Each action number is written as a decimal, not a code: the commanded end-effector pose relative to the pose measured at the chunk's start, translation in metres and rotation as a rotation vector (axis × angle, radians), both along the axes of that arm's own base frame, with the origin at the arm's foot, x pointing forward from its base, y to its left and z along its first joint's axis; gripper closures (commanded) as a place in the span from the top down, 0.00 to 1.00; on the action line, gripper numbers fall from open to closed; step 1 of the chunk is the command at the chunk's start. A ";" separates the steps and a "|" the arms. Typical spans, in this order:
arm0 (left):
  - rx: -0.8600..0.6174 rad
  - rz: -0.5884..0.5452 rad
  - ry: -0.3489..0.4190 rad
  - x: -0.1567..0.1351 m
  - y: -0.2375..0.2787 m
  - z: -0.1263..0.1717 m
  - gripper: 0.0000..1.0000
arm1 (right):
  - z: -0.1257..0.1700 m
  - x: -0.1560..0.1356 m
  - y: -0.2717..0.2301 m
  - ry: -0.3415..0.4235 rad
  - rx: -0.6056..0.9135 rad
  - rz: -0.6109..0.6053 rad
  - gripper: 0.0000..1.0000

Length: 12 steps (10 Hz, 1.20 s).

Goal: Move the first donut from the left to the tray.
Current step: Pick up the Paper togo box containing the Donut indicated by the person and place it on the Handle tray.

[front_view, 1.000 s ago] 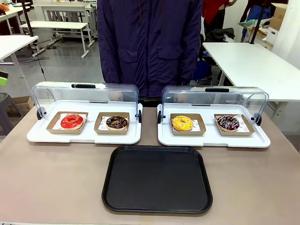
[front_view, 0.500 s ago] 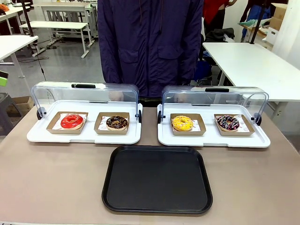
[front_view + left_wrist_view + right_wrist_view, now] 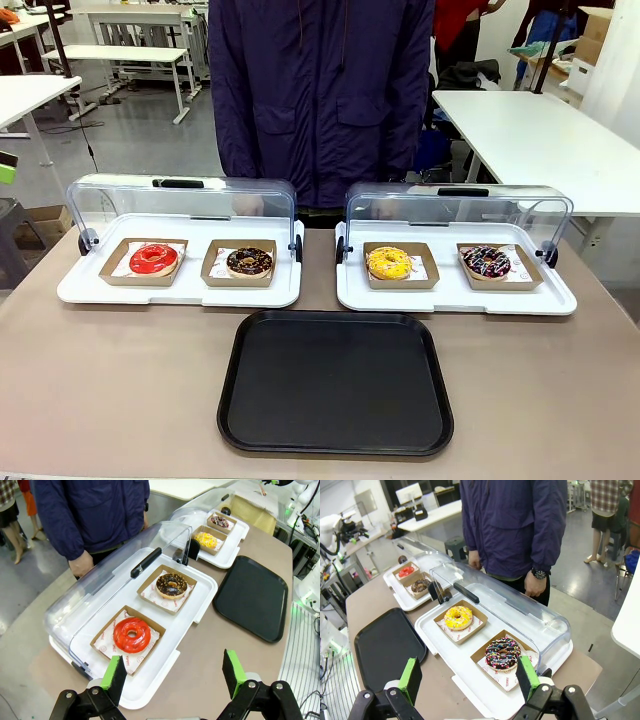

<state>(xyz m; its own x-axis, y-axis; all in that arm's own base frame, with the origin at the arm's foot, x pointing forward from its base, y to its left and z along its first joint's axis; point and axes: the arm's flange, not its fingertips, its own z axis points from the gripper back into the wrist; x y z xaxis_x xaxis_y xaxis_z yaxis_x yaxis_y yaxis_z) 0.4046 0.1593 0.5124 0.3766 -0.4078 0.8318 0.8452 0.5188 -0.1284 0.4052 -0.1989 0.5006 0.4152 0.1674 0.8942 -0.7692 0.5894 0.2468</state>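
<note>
The left gripper (image 3: 174, 672) was held above the worktop (image 3: 120, 380), just short of the near edge of the left white tray (image 3: 90, 290). Its fingers were spread wide with nothing between them. It was aimed down at a slant toward the red donut (image 3: 153, 259), which was seated in its brown holder (image 3: 115, 272) at the left end of that tray. The clear lid (image 3: 180, 200) was swung up and back behind it. A chocolate donut (image 3: 249, 261) was placed just to its right on the same tray. The black tray (image 3: 336, 381) was laid on the worktop nearer the robot, in front of the gap between the two white trays. On the right white tray (image 3: 560, 297) a yellow donut (image 3: 388, 262) and a sprinkled donut (image 3: 486, 262) were seen. The right gripper (image 3: 469, 677) was likewise held open and empty by that tray's near edge. A person (image 3: 320, 90) was stood at the far side, arms hung down.
</note>
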 end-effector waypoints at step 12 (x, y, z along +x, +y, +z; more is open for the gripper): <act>-0.005 -0.011 -0.008 0.000 0.000 0.001 1.00 | 0.000 -0.001 0.003 -0.019 0.009 0.001 1.00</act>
<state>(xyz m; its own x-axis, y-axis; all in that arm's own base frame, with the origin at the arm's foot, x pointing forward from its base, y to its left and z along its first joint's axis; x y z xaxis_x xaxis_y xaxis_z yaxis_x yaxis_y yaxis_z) 0.4046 0.1593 0.5124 0.3766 -0.4078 0.8318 0.8452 0.5188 -0.1284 0.4052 -0.1989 0.5006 0.4152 0.1674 0.8942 -0.7692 0.5894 0.2468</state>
